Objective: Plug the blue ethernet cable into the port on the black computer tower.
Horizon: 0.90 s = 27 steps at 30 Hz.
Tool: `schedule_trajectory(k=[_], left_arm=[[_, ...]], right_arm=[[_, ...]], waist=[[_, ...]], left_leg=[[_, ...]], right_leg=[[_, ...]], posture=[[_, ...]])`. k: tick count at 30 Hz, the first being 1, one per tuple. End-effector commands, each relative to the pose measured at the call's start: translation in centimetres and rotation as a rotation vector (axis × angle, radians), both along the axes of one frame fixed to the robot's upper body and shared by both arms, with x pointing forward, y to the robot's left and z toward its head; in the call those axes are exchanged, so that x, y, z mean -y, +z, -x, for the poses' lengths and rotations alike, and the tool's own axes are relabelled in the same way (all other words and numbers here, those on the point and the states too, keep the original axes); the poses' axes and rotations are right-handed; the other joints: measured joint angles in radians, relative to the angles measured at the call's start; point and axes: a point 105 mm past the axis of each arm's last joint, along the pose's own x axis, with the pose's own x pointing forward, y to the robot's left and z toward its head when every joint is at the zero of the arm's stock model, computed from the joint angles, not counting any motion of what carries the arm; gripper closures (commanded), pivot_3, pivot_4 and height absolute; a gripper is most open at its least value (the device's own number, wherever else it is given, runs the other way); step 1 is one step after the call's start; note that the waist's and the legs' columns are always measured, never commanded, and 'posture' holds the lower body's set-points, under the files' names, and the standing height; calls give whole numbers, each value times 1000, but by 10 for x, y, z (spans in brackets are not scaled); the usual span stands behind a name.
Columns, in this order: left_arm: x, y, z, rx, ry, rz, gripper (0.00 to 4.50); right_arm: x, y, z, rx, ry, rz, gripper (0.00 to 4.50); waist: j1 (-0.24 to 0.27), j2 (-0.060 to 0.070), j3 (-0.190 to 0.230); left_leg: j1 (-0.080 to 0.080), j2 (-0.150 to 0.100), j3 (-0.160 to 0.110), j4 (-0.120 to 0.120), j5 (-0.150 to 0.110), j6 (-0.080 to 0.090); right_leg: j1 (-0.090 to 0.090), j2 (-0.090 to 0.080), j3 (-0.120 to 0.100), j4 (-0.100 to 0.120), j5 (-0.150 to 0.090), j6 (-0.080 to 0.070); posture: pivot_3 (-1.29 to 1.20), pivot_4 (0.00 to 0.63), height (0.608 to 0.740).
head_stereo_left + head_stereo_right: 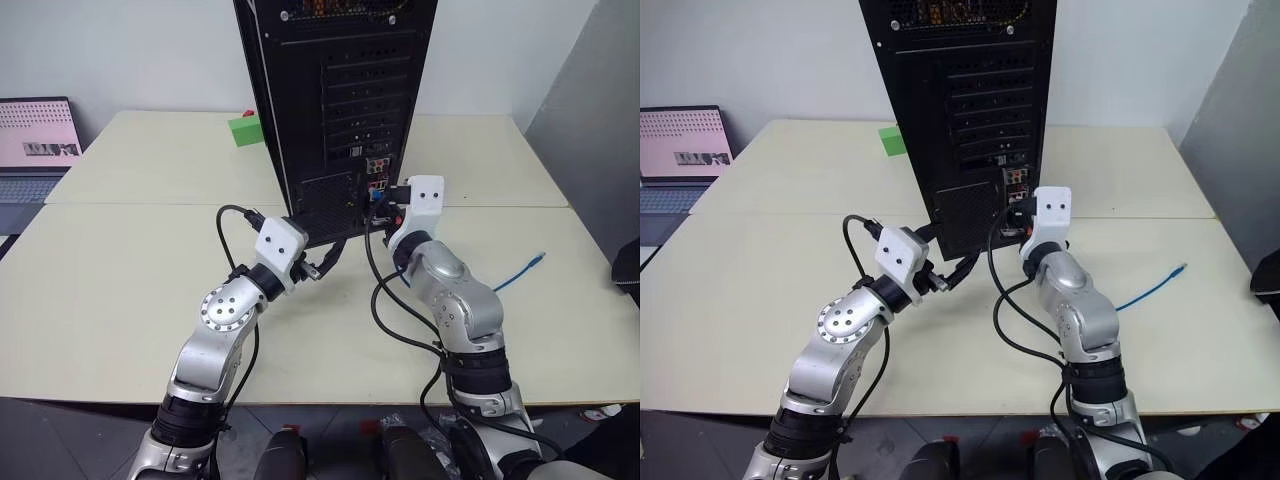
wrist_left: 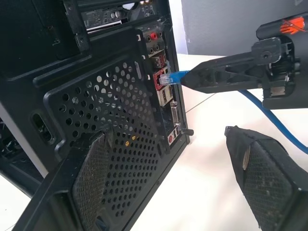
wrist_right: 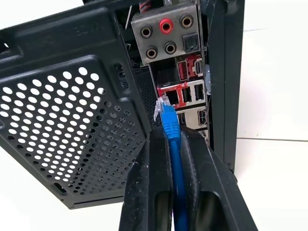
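Head views: tall black metal computer tower (image 1: 340,100) stands rear panel toward the robot on a cream table (image 1: 130,280). Right gripper (image 1: 392,205) sits at the connector cluster at the tower's 5 o'clock; left gripper (image 1: 322,262) hangs with fingers wide, empty, at the mesh vent. The thin blue ethernet cable (image 1: 520,270) trails off at 3 o'clock. Grey laptop with pink screen (image 1: 38,135) at 9 o'clock, green block (image 1: 244,130) behind, grey wall.

Left wrist view: clear plug just at the red-framed squarish port (image 2: 159,81).

Right wrist view: fingers (image 3: 147,178) pinch the cable behind the plug, tip at the port mouth. Judging insertion step; next needs a straight push, tab aligned.
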Motion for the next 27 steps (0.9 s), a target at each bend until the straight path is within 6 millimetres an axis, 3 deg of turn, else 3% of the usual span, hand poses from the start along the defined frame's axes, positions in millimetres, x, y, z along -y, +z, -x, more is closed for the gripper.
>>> schedule_trajectory(k=[1, 27], left_arm=[[0, 13, 4, 56, 3, 11, 545], [0, 12, 5, 59, -4, -3, 545]], right_arm=[[-1, 20, -2, 78, -3, -13, 4500], [4, 17, 4, 61, -23, 8, 4500]], waist=[[0, 0, 0], [0, 0, 0]], left_leg=[[0, 0, 0, 0, 0, 0], [0, 0, 0, 0, 0, 0]], right_leg=[[0, 0, 0, 0, 0, 0], [-1, 0, 0, 0, 0, 0]], posture=[[0, 150, 740], [0, 150, 740]])
